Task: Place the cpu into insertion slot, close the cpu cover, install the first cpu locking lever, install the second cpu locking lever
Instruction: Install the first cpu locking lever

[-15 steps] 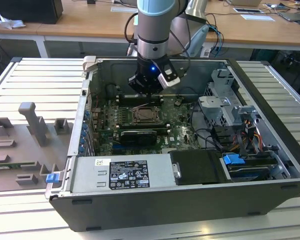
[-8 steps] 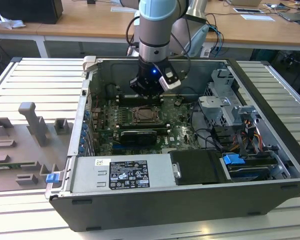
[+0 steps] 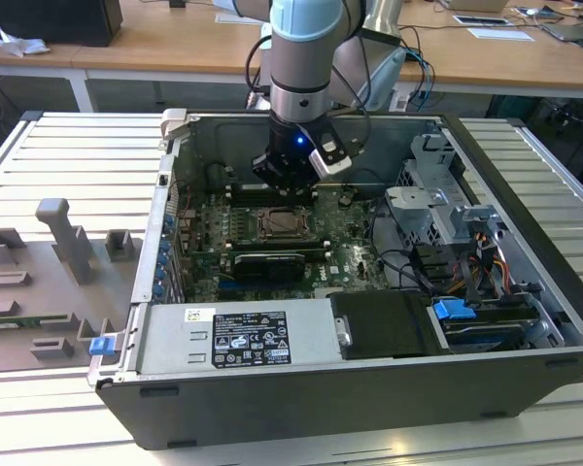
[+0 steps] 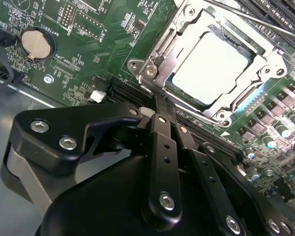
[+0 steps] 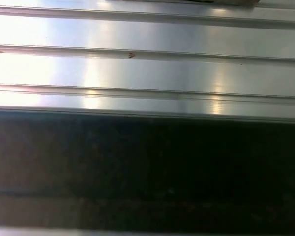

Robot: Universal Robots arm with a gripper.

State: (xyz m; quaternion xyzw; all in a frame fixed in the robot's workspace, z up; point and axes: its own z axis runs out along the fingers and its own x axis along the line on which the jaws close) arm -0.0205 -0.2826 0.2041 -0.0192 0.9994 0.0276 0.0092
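The cpu (image 4: 209, 66) already lies flat in the insertion slot (image 4: 246, 96), and the cpu cover (image 4: 265, 56) is folded down around it, its silvery frame bordering the pale chip on all sides in the second wrist view. So the work in hand looks to be the locking levers. One thin lever (image 4: 246, 18) runs along the far side of the socket from the gripper (image 4: 157, 105).

The gripper's black fingers appear drawn together into a narrow tip, holding nothing, and that tip sits right at the near corner of the cover frame; whether it touches I cannot tell. To do this well, I'd judge the tip should press only on a lever, not on the frame or chip, and follow its hinge arc, not push straight down.

Room is tight. Just beside the gripper runs a long black slot (image 4: 137, 94), with green board (image 4: 93, 29) and a coin battery (image 4: 37, 43) further off. In the exterior view the arm reaches down inside the computer case (image 3: 126, 349), whose walls stand on every side, and a black card (image 3: 268, 262) lies just in front of the socket.
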